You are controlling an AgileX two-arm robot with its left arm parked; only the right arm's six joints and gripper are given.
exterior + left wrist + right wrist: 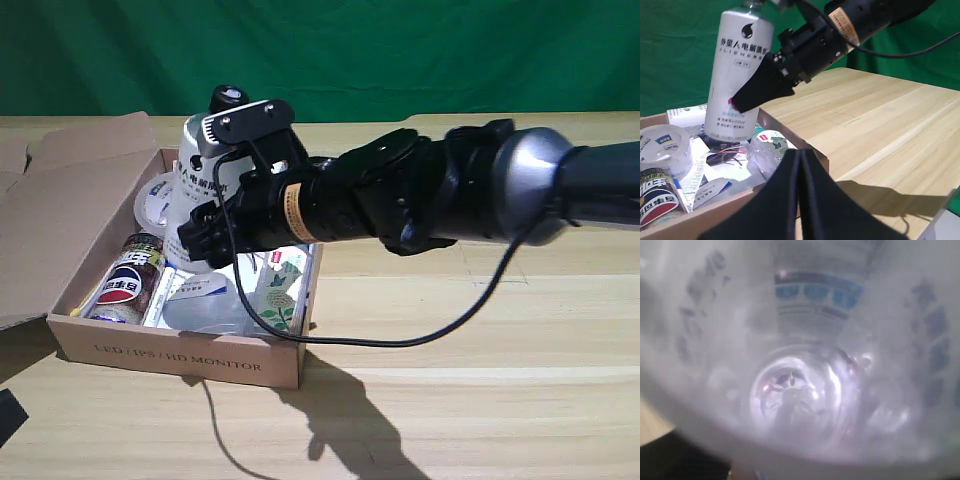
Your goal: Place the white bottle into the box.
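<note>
The gripper (747, 100) is clamped on the white bottle (740, 75), which is still held up, slightly tilted, above the clutter in the box (180, 360), so I'd say only setting it down, letting go and withdrawing remain.

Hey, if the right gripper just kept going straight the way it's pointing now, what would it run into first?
The white bottle, most likely. The right gripper points at its label wrap and looks already against it in the left wrist view; the right wrist view is filled by the bottle. Whether the fingers actually clasp it can't be told.
</note>
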